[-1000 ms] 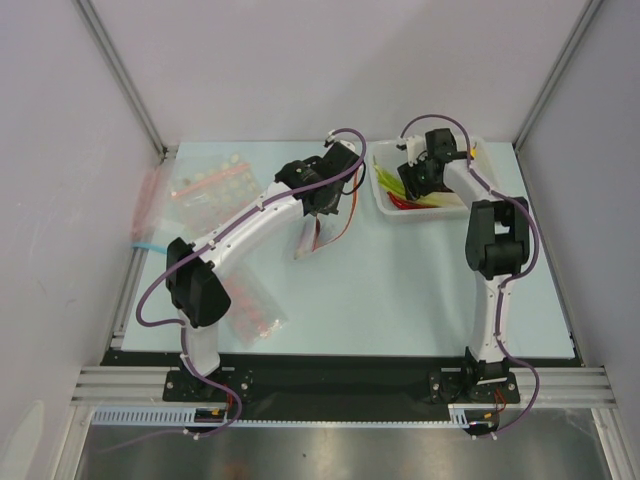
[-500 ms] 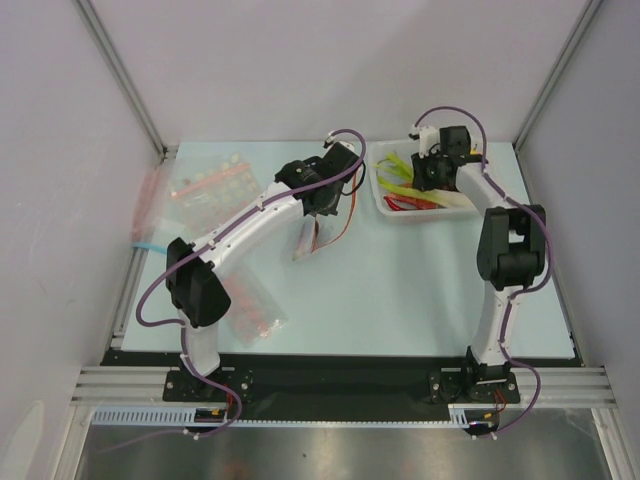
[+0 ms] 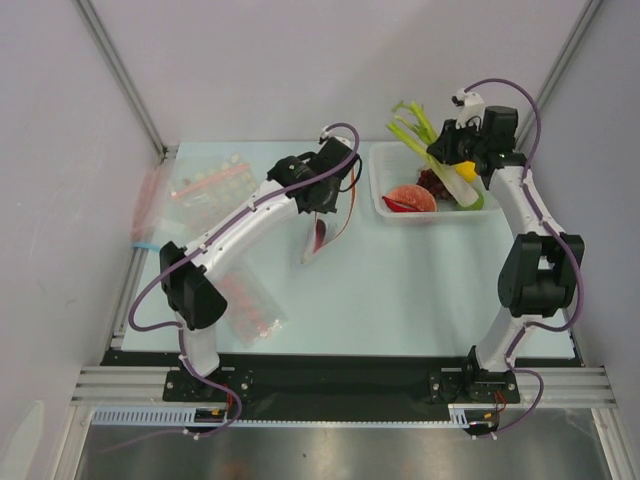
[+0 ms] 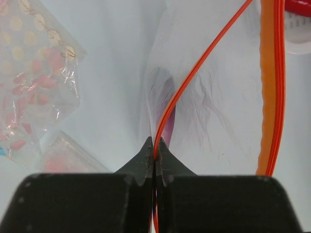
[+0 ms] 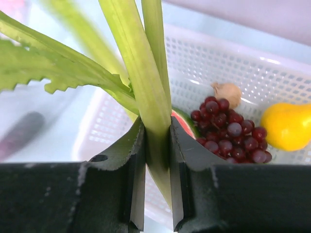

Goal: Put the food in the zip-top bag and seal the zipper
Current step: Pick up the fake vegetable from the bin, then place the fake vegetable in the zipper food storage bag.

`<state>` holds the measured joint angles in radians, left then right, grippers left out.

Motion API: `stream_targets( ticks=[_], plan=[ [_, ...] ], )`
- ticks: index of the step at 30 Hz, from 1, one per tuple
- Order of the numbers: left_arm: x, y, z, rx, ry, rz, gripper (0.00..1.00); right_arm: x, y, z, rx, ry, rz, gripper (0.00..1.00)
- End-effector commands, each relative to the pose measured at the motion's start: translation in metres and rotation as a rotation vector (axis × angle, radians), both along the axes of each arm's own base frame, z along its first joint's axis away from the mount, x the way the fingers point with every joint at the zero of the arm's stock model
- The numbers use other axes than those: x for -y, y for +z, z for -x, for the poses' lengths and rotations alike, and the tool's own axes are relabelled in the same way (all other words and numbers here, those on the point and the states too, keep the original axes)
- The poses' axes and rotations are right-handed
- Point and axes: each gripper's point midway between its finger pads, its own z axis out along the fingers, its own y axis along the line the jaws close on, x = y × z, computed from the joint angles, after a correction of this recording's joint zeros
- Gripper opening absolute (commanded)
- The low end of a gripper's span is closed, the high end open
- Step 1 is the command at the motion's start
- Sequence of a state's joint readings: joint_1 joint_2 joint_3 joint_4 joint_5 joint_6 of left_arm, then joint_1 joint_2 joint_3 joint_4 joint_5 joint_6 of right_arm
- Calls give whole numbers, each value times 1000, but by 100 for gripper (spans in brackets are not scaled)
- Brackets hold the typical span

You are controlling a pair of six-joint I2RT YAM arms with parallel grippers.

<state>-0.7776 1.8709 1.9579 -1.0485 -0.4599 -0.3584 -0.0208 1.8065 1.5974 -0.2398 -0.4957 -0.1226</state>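
— What lies nearest the arm bases?
— A crinkled clear bag printed with pink-red dots [image 3: 250,312]. It lies flat on the smooth pale blue-green table [image 3: 400,290], beside the left arm.
— And the left gripper [image 4: 154,145]?
— Its pointed black fingers are pressed together on the thin red-orange zipper strip [image 4: 194,73], pinching that one edge. The clear zip-top bag [image 3: 308,248] hangs from the grip as limp, glossy film. A broader orange band runs well to the right of the pinched strip.
— Farther back?
— A white perforated plastic basket [image 3: 378,190]. The bunch of dark purple-red grapes [image 5: 228,131] sits in it, small glossy beads packed tight. Beside them are a smooth yellow fruit [image 5: 289,126] and a small tan bulb [image 5: 227,92].
— The right gripper [image 5: 156,127]?
— It is clamped on the long green-and-white celery stalk [image 5: 141,73] over the basket, with flat black fingers on both sides of the smooth pale stem. The ragged-edged leaves fan out beyond the fingers, toward the far wall.
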Motion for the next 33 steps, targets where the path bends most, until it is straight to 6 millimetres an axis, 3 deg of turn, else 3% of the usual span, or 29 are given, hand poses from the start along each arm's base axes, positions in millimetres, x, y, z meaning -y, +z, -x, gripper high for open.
stream_targets(
  ticks=[1,5,6,7,8,10,11,13,24,30,33],
  plan=[
    [7,45,6,48,-3,119,0,-4,77,7,186,28,-119,0],
    [12,46,6,30,-15,131,0,-28,125,23,268,122,-260,0],
    [13,45,8,21,-18,133,0,-36,147,30,328,153,-287,0],
    [15,47,7,21,-19,141,0,-45,148,37,312,172,-343,0],
    [18,44,8,6,-24,146,0,-58,155,47,319,215,-380,0],
    [21,46,9,-5,-25,160,0,-67,192,70,423,267,-477,0],
    [24,46,10,-16,-32,170,0,-83,183,79,405,299,-519,0],
    [27,43,11,-29,-35,177,0,-87,212,99,504,333,-576,0],
    [48,27,15,-93,-52,222,0,-94,277,159,643,348,-895,0],
    [63,31,16,-111,-75,291,0,-92,288,173,671,362,-1081,0],
    [69,36,17,-112,-88,320,0,-100,286,174,657,382,-1106,0]
  ],
)
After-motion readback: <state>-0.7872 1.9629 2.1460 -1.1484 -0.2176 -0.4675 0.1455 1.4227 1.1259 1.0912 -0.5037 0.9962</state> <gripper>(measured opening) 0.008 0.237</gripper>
